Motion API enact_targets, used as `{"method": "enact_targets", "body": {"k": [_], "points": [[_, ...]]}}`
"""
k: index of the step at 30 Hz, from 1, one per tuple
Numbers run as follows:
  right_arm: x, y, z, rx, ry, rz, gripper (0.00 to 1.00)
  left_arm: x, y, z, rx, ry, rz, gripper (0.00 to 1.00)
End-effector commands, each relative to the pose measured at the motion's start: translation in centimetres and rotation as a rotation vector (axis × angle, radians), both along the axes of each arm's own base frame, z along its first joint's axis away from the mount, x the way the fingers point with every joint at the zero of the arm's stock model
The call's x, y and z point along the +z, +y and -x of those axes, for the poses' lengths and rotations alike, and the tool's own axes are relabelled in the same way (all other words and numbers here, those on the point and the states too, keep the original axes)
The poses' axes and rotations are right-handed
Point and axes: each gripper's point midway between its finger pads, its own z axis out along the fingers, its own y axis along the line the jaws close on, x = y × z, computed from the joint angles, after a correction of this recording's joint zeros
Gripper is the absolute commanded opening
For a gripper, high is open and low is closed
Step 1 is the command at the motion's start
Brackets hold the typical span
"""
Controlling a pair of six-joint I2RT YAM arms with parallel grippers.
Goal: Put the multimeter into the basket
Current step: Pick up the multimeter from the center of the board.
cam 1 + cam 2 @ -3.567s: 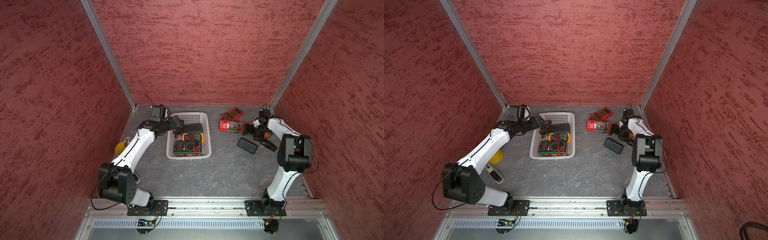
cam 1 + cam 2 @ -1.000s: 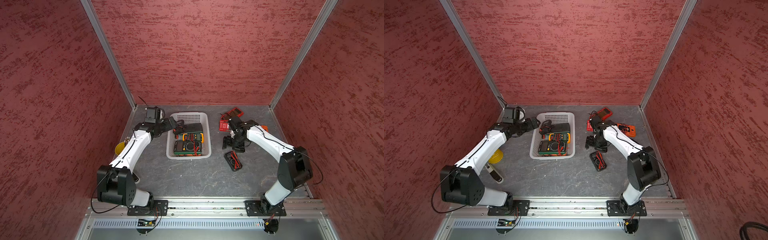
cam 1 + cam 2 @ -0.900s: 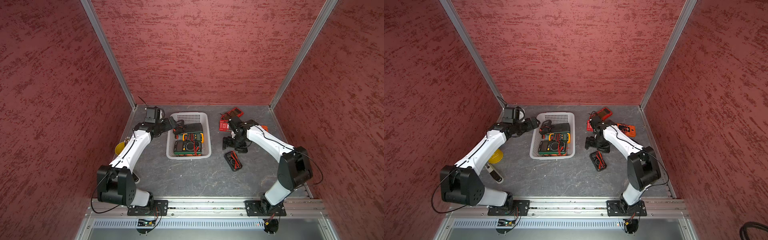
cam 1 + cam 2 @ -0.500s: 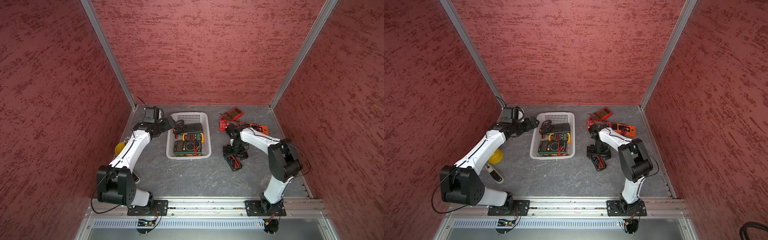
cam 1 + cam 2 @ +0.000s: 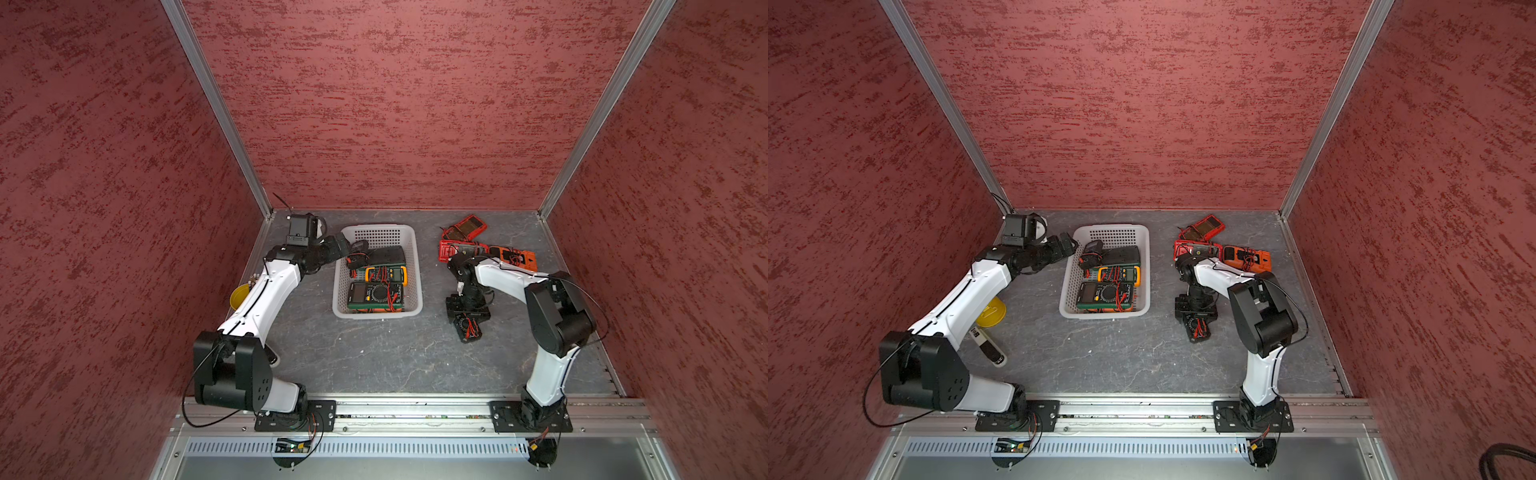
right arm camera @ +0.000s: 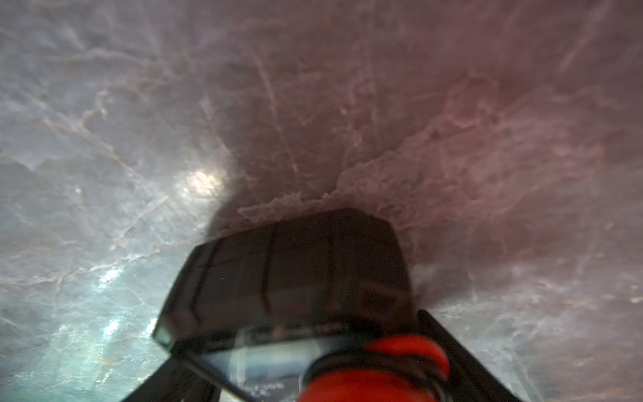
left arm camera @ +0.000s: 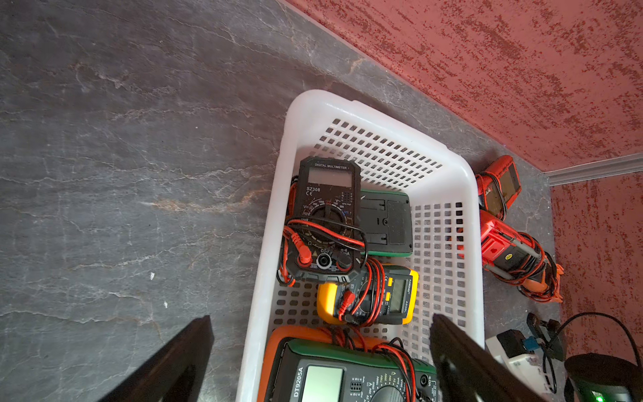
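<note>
Top views: right gripper has left the red multimeters by the far right corner and is now coming down on the black multimeter, which is lying on the surface between basket and right edge. Pick is starting.
Left wrist: left gripper is hanging wide open by the basket's far left corner, near any drop path.
Right wrist: blurred. Meter is sitting between the jaws, red leads bunching there. Can't tell if it's clamped.
</note>
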Motion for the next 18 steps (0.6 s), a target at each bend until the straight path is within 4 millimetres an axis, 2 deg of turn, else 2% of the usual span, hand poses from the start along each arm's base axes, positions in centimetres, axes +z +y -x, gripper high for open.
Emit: {"method": "enact_targets", "body": {"k": [1, 4, 8, 13, 18], "points": [[-0.2, -0.2, -0.7, -0.016, -0.032, 0.023, 0.74, 1.1, 0.2, -0.2, 0.001, -0.033, 0.009, 1.00], [0.5, 0.1, -1.5, -0.027, -0.059, 0.017, 0.60, 1.0, 0.2, -0.2, 0.000, -0.030, 0.011, 1.00], [2.5, 0.6, -2.8, -0.033, -0.121, 0.018, 0.45, 1.1, 0.3, 0.0, 0.002, -0.032, 0.009, 1.00], [6.9, 1.2, -5.1, -0.072, -0.229, 0.003, 0.34, 1.0, 0.4, 0.1, 0.005, -0.030, 0.007, 1.00], [12.5, 2.9, -7.9, -0.109, -0.335, -0.059, 0.29, 0.9, 0.5, 0.2, 0.006, -0.026, 0.006, 1.00]]}}
